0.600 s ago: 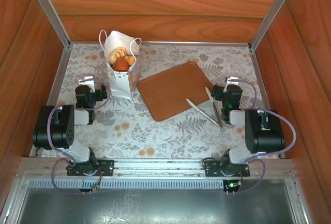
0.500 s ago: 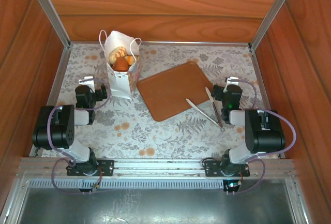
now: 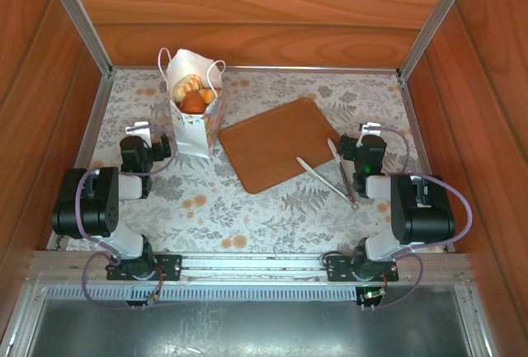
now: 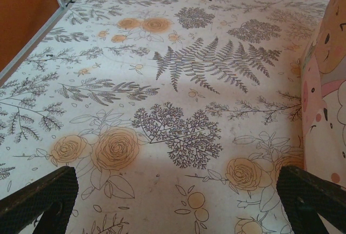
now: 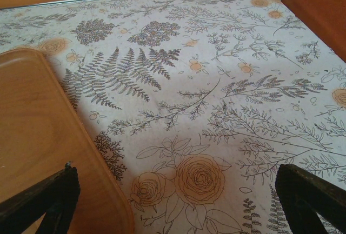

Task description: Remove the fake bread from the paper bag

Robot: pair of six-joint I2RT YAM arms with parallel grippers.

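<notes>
I see my left gripper (image 4: 178, 204) and right gripper (image 5: 178, 201) both spread wide and empty, fake bread (image 3: 193, 96) inside the paper bag (image 3: 196, 132).

You see the paper bag (image 3: 195, 122) upright at far left, fake bread (image 3: 193, 93) inside, brown board (image 3: 276, 144) just beside, tongs (image 3: 340, 172) over its right edge.

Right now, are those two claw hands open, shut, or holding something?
Left gripper: open, holding nothing, beside the paper bag.
Right gripper: open, holding nothing, by the brown board.
</notes>
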